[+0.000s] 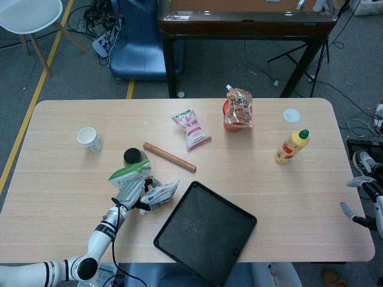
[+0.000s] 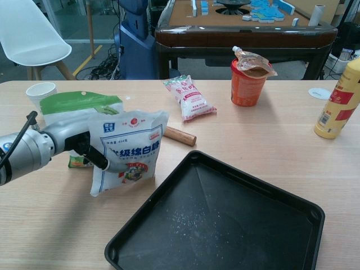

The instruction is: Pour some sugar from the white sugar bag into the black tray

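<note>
The white sugar bag (image 2: pixel 128 151) with blue and red print stands upright on the table, just left of the black tray (image 2: pixel 225 214). My left hand (image 2: pixel 79 138) grips the bag's left side, one finger across its front; in the head view the left hand (image 1: pixel 130 191) sits beside the sugar bag (image 1: pixel 160 193), left of the tray (image 1: pixel 206 230). A thin scatter of white grains lies on the tray floor. My right hand (image 1: pixel 361 198) hangs off the table's right edge, fingers apart and holding nothing.
A green-and-white bag (image 2: pixel 79 104) lies behind my left hand. A paper cup (image 1: pixel 90 139), a wooden stick (image 1: pixel 169 156), a pink packet (image 1: pixel 191 129), an orange cup with a pouch (image 1: pixel 237 110) and a yellow bottle (image 1: pixel 291 146) stand further back.
</note>
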You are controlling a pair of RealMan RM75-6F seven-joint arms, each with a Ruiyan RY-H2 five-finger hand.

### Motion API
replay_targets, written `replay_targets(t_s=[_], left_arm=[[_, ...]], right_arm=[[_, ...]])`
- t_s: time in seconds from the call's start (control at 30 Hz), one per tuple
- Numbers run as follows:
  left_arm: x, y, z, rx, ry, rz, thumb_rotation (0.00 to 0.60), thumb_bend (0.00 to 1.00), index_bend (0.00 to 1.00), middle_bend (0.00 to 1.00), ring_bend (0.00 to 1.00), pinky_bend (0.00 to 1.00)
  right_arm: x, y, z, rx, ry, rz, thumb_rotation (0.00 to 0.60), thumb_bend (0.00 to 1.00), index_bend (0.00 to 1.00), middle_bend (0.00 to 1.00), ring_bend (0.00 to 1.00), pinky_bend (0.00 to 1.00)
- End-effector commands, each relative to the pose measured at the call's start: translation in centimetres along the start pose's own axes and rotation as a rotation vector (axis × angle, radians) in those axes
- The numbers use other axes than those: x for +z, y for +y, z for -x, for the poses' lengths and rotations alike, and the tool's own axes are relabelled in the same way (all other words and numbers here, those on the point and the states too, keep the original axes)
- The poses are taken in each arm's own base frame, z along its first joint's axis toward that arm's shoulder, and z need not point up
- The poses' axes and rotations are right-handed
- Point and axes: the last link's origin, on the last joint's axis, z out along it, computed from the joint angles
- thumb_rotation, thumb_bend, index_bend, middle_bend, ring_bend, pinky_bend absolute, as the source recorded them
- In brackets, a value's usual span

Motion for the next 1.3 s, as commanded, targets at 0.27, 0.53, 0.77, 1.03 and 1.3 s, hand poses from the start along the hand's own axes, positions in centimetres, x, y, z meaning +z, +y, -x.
replay_targets(t_s=[0.27,0.53,0.77,1.03,1.3], left_arm=[[0.0,0.5,0.3,-0.014,-0.035,0.021,0.6,0.22,0.12,0.39,0.4,0.59],[-0.2,0.5,0.3,-0.006,-0.052,0.016,0.6,0.22,0.0,0.21,0.22,0.51],[-0.7,0.7,0.1,-0.014,-0.076,0.018,0.6,0.22,0.0,0.19,0.21,0.49],[-1.7,1.3,0.0,-0.022,-0.117,0.034,0.6,0.22,0.0,0.18,0.21,0.49],[-2.3,1.7,0.0,-0.022,-0.153,0.038,0.6,0.22,0.0,0.17,0.19,0.48]], right_arm=[[-0.1,0.1,0.0,-0.003,-0.002,0.004,0.6,0.23,0.4,0.37,0.22,0.24],[0.1,0.0,0.2,-0.001,-0.006,0.003,0.6,0.23,0.4,0.37,0.22,0.24],[0.3,0.0,0.3,-0.001,-0.009,0.0,0.6,0.23,0.4,0.37,0.22,0.24],[0.3,0.1,0.5,0.001,-0.014,0.002,0.6,0.23,0.4,0.37,0.21,0.24],[0.4,0.1,0.5,0.003,-0.013,0.002,0.6,0.23,0.4,0.37,0.21,0.24]])
